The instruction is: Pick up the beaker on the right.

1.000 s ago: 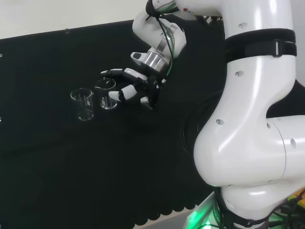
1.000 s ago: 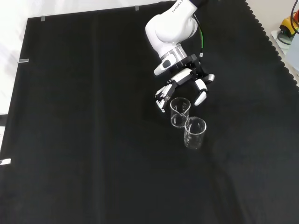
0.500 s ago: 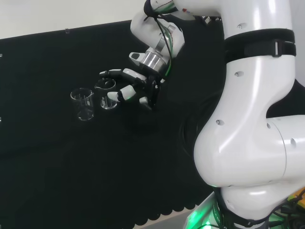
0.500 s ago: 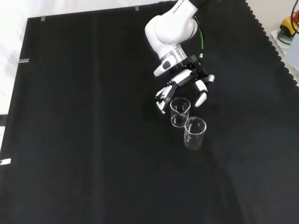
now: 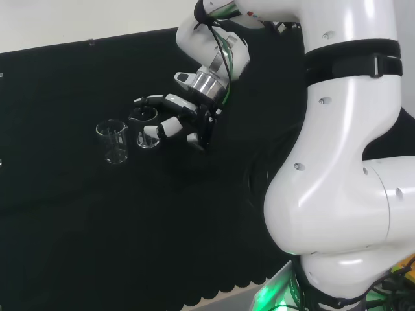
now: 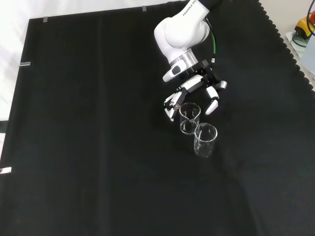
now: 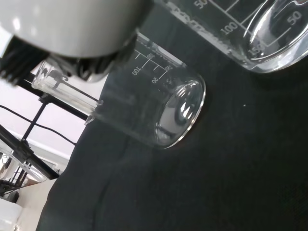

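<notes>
Two clear glass beakers stand side by side on the black cloth. In the head view one beaker (image 5: 111, 142) is on the left and the other beaker (image 5: 145, 127) is to its right, nearer the arm. The hand (image 5: 190, 114) is open, with its fingers (image 5: 154, 129) spread to either side of the right-hand beaker. In the front view that beaker (image 6: 189, 118) sits just below the hand (image 6: 196, 83), between its outstretched fingers (image 6: 169, 105), and the second beaker (image 6: 205, 139) stands lower right of it. I cannot tell whether the fingers touch the glass. In the wrist view both beakers (image 7: 153, 111) (image 7: 250, 33) show close up.
The arm's own white links (image 5: 337, 149) take up the right of the head view. Black cloth (image 6: 88, 147) spreads wide around the beakers. Tape marks (image 6: 24, 64) sit near the cloth's left edge in the front view.
The hand has crept a little to the left in the head view, closer around the right-hand beaker. Both beakers stand where they were.
</notes>
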You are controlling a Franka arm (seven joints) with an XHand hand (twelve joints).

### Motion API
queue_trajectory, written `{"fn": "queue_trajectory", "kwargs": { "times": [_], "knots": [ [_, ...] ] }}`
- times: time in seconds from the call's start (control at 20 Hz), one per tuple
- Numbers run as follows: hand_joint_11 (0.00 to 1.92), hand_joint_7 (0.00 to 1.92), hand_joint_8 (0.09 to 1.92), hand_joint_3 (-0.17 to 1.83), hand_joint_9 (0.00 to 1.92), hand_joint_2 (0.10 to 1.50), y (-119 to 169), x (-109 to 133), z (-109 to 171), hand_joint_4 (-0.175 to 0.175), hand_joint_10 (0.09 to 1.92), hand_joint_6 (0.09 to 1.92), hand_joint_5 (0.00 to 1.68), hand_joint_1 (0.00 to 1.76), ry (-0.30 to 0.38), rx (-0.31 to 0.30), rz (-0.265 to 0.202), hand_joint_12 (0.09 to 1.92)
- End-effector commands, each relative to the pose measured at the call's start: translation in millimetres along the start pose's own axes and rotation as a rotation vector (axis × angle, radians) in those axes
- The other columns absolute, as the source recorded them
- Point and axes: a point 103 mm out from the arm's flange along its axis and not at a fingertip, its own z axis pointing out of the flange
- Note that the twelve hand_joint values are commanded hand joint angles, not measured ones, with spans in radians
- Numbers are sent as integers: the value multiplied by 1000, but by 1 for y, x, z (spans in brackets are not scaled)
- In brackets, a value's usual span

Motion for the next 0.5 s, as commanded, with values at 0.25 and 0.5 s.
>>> {"fn": "queue_trajectory", "kwargs": {
  "times": [0.25, 0.5],
  "knots": [
    [0, 348, 668, 1116, 429, 281, 6, -1, 10, -67, 630, 87, 460, 920, 25, -18, 5, 1347],
    [0, 352, 669, 1113, 431, 281, 16, 1, 25, -67, 629, 87, 463, 921, -20, -51, 68, 1348]
  ]
}}
